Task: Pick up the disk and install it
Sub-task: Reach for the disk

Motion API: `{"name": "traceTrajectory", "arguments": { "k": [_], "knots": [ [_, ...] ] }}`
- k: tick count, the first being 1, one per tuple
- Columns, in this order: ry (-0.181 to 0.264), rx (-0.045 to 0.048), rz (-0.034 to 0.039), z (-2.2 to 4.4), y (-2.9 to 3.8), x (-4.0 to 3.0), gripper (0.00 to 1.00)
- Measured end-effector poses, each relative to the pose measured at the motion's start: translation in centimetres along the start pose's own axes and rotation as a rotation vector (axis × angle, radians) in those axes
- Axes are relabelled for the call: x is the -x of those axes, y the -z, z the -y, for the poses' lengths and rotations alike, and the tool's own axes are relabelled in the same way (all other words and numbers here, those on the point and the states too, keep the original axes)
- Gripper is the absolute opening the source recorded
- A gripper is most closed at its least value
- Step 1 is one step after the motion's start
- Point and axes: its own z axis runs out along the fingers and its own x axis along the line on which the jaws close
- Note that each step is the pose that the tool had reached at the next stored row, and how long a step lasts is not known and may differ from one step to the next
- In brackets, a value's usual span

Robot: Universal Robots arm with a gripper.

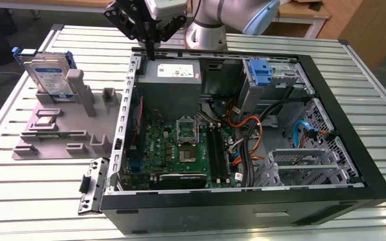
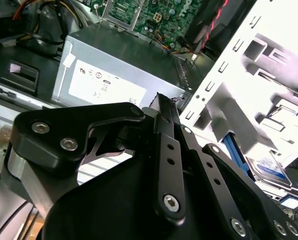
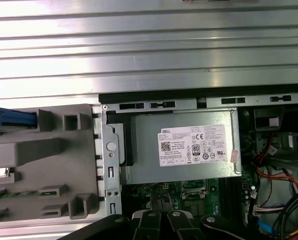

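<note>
Now | end effector: pressed together, empty, over the power-supply box corner | disk: on edge, long axis roughly upright, in grey rack on bench, well apart, off the box's exterior-view-left side

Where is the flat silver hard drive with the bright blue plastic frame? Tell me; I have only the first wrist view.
Observer: In the exterior view, the hard drive stands upright on edge in the grey plastic holder, to the exterior view's left of the open black computer case.
Operator: Report what holds it.
Observer: Nothing grips it. The gripper hangs over the case's rim beside the grey metal power-supply box, apart from the hard drive.
Operator: Give me the finger state.
Observer: The fingers are pressed together with nothing between them.
</note>
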Motion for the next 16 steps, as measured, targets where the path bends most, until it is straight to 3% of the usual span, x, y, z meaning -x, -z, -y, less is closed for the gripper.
{"name": "traceTrajectory", "arguments": {
  "k": [5, 16],
  "knots": [
    [0.0, 0.0, 0.0002, 0.08, 0.01, -1.0, 0.11],
    [0.0, 0.0003, 0.0042, 0.33, 0.06, -4.4, 0.11]
  ]
}}
